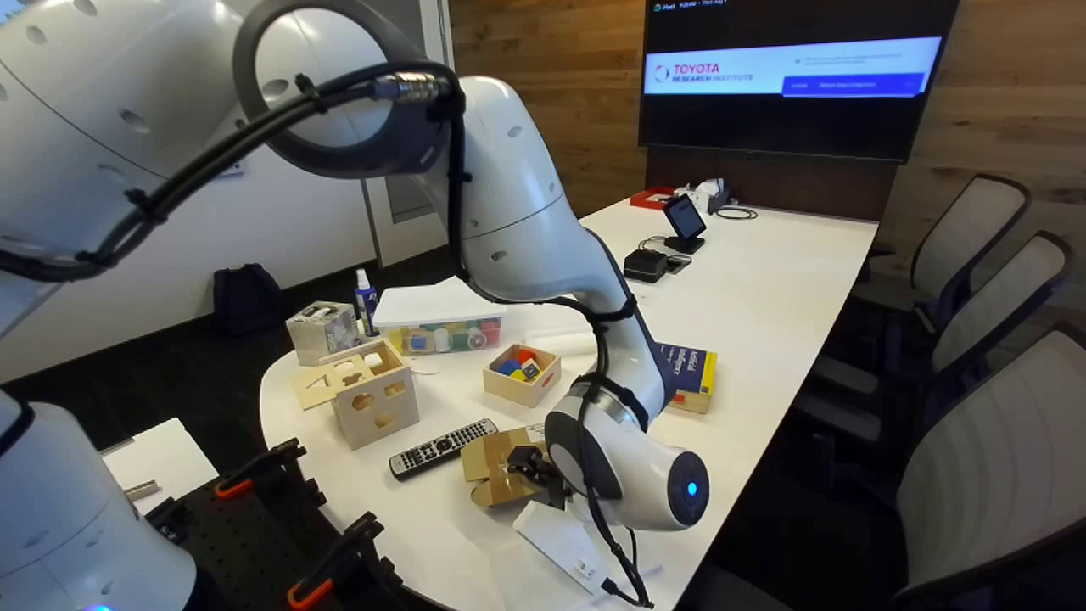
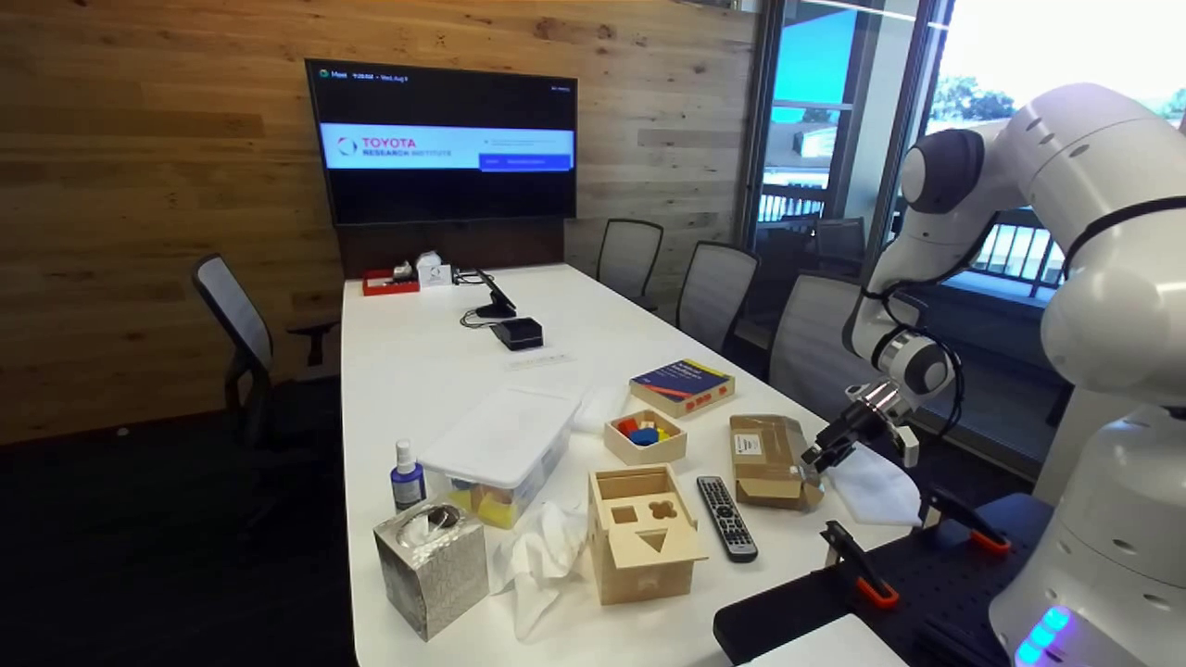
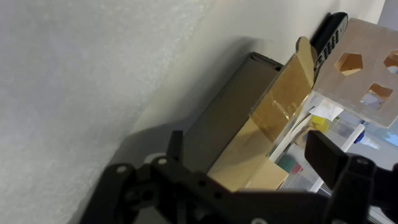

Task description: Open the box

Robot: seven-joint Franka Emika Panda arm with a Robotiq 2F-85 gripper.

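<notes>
I take the remote control [image 2: 727,519] as my reference. The cardboard box [image 2: 774,463] which I must open lies on the table [image 2: 426,343] just beside the remote, on the side away from the wooden cube [image 2: 639,524]. My gripper [image 3: 245,136] is tilted at the box's opposite side, so farther from the remote than the box is. Its fingers [image 3: 325,152] are spread wide, and they pinch nothing. In the wrist view the box's edge appears in the gap, but whether a finger touches the cardboard, I cannot tell.

I think this low slant has a reason: one finger could go under the lid [image 2: 774,431] and the other above it. The flap [image 3: 297,73], with shiny tape [image 3: 279,109] on it, sticks out and looks not fully tucked, so it may offer a good hold. In my judgement, the risk is that the box slides against the remote instead of opening.
</notes>
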